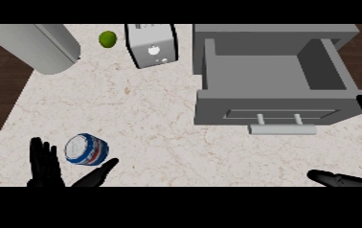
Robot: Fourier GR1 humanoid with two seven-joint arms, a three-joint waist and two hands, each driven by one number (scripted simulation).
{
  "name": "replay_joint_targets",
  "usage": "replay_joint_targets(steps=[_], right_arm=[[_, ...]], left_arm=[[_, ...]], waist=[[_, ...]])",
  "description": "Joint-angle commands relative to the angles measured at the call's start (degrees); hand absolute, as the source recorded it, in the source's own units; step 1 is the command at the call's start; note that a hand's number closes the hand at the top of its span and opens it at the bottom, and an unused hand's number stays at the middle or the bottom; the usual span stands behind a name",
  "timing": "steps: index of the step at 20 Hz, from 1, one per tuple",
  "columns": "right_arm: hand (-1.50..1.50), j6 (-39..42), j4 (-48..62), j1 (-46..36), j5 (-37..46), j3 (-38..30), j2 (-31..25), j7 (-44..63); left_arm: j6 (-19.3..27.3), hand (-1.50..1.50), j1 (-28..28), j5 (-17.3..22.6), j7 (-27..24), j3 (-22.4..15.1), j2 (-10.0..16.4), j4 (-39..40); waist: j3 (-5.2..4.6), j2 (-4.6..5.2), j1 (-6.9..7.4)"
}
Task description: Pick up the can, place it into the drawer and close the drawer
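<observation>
1. Can (86,149): blue, white and red. It stands on end on the worktop (163,107), its long axis upright and its pale round top facing up. A strip of the blue side shows at the lower right. It sits well apart from the drawer (212,108), out in front of it and far to its left.
2. Left hand (44,164): black, and farther left of the drawer than the can. The fingers are straight and the thumb (97,173) is spread wide, with the can in the gap between them. No contact with the can is visible.
3. Right hand (336,178): only a dark tip shows, in front of the drawer's right end. Whether it is spread or closed cannot be told.
4. Drawer: a grey box pulled open, its bare floor showing. A pale bar handle (283,129) is on the front panel.
5. Toaster (151,45): silver, just left of the drawer's back corner.
6. Lime (107,39): green, left of the toaster, farther from the drawer.
7. Grey cylinder (42,46): large, standing upright at the far left of the drawer.
8. Worktop: pale beige stone with thin veins.
9. Dark wood floor (10,83): shows beyond the worktop's left edge.
</observation>
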Motion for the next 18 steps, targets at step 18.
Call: replay_joint_targets(steps=[18], right_arm=[[-1.50,0.4,-5.5,2.0,2.9,0.8,3.7,3.3]], left_arm=[[-6.6,-1.50,-12.5,16.4,-21.1,12.1,-0.1,33.1]], waist=[[0.02,0.05,-0.12]])
